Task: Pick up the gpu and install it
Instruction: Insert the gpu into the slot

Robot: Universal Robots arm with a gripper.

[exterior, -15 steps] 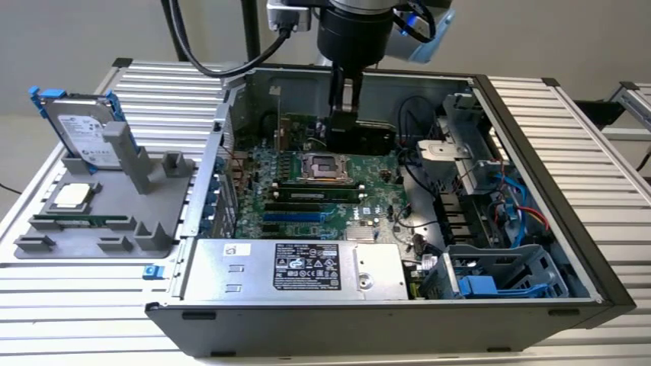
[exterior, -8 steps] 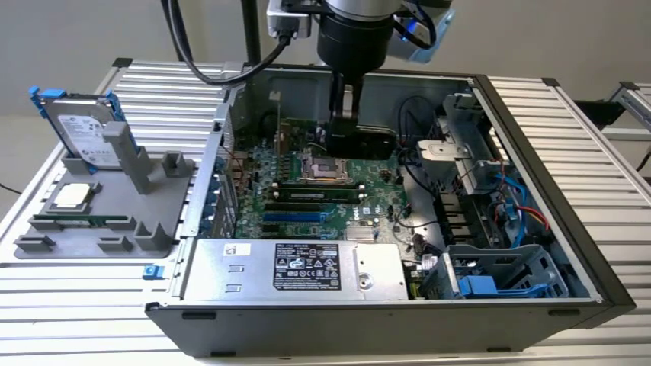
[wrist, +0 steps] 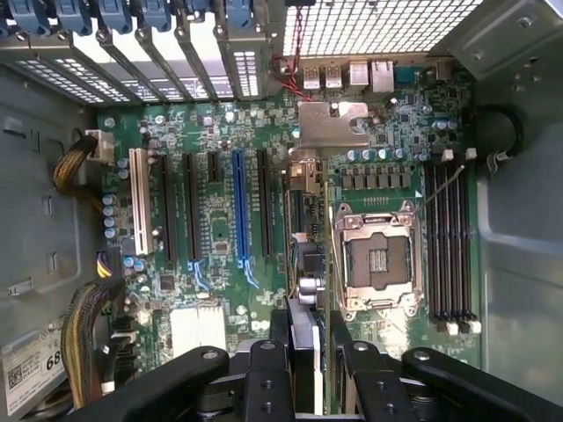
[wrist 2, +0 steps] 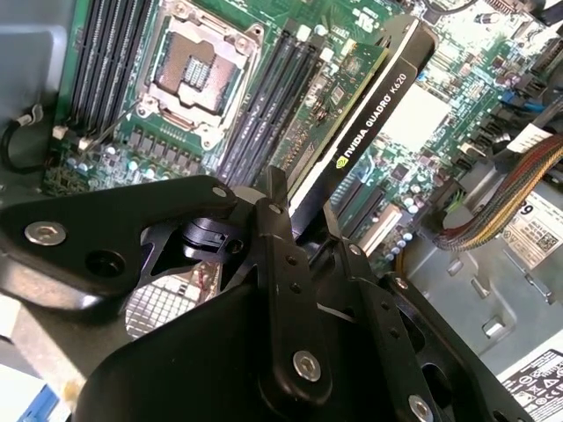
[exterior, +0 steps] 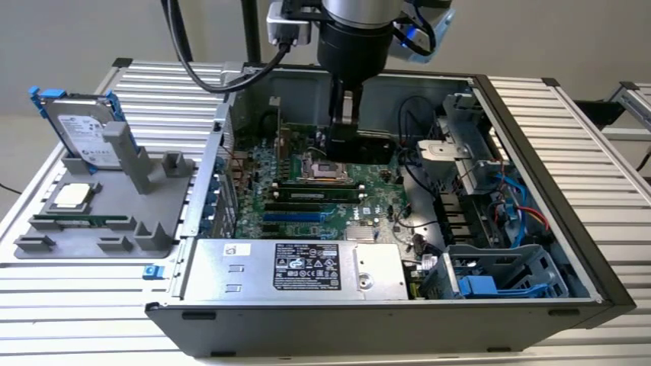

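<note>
The gpu [wrist 2: 369,114] is held edge-on between the fingers [wrist 2: 280,264], which are closed on its middle. In the second wrist view the card's black shroud runs away from the gripper [wrist 2: 303,237] as one long bar, so its long axis extends straight out from the fingers and across the motherboard [wrist 2: 132,149]. In the first wrist view the gpu [wrist: 305,264] appears as a thin vertical strip, with its silver end bracket [wrist: 332,123] at the far end next to the case's rear slot covers [wrist: 202,53].

The card hangs over the board between the empty CPU socket [wrist: 376,259] and the row of expansion slots, beside the blue slot [wrist: 238,207]. Whether its lower edge touches a slot cannot be determined.

In the exterior view the gripper [exterior: 344,137] reaches down into the open computer case [exterior: 569,152], which lies on the table [exterior: 61,305]. At the exterior view's left, a grey parts holder [exterior: 91,229] carries a hard drive [exterior: 87,133].
</note>
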